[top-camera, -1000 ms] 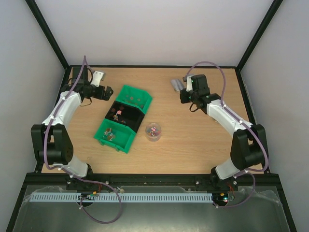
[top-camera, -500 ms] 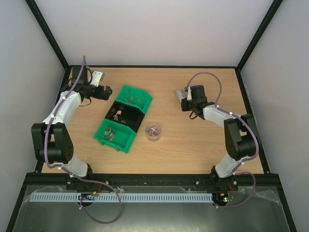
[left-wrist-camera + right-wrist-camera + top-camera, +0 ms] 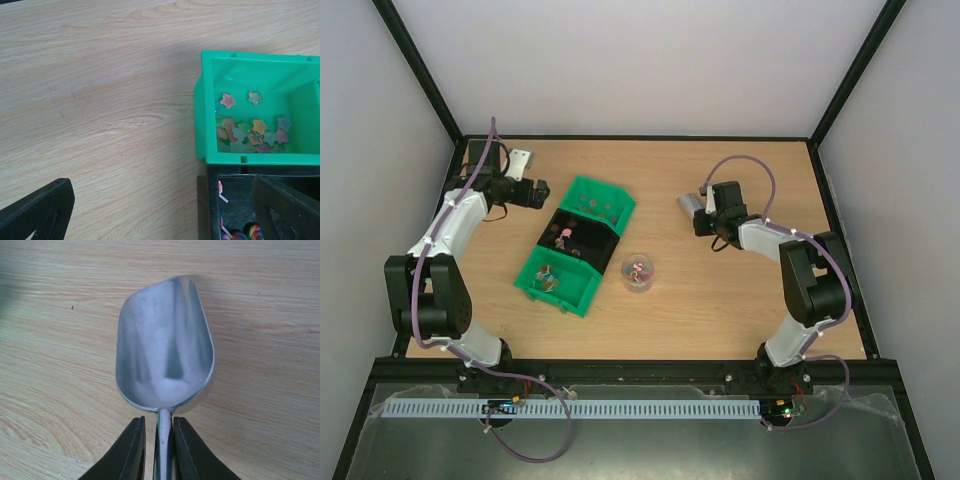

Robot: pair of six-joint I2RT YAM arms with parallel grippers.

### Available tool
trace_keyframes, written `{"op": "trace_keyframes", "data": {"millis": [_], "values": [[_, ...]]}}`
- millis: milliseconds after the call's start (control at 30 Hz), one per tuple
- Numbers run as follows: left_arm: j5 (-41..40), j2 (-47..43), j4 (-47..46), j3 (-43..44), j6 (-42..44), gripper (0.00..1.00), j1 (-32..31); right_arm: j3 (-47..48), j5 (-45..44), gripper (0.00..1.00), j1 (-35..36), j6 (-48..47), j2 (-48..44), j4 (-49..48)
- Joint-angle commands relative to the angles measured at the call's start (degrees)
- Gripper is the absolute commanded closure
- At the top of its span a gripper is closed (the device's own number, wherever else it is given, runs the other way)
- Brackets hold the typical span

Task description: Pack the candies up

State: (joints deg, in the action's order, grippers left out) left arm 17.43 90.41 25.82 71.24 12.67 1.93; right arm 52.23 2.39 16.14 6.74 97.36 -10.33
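Small mixed-colour candies lie in the far green bin (image 3: 252, 130), in the black bin (image 3: 563, 237) and in the near green bin (image 3: 550, 279). More sit in the clear round jar (image 3: 638, 272). The silver scoop (image 3: 165, 360) lies empty and low over the wood, right of the bins (image 3: 690, 203). My right gripper (image 3: 159, 422) straddles its thin handle, with a narrow gap on each side of it (image 3: 706, 210). My left gripper (image 3: 160, 215) is wide open over bare wood at the bins' left edge, holding nothing (image 3: 542, 193).
The three bins form a diagonal row on the left half of the table (image 3: 740, 290). The white piece at the back left is part of my left arm's wrist. Black frame rails border the table on every side.
The right arm brought the scoop nearer and down toward the table, and its jaws have loosened slightly from the handle. The left arm has not moved.
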Motion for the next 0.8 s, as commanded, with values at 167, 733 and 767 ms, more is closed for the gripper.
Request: {"op": "trace_keyframes", "data": {"millis": [167, 733, 767], "values": [[-0.1, -0.3, -0.9, -0.6, 0.0, 0.01, 0.4, -2.8, 2.5, 0.76, 0.2, 0.7, -1.9, 4.5], [1.3, 2.3, 0.7, 2.6, -2.9, 0.01, 1.0, 0.5, 3.9, 0.17, 0.2, 0.9, -9.9, 10.7], [1.4, 2.6, 0.7, 3.0, -3.3, 0.01, 1.0, 1.0, 3.8, 0.11, 0.2, 0.9, -10.6, 11.2]]}}
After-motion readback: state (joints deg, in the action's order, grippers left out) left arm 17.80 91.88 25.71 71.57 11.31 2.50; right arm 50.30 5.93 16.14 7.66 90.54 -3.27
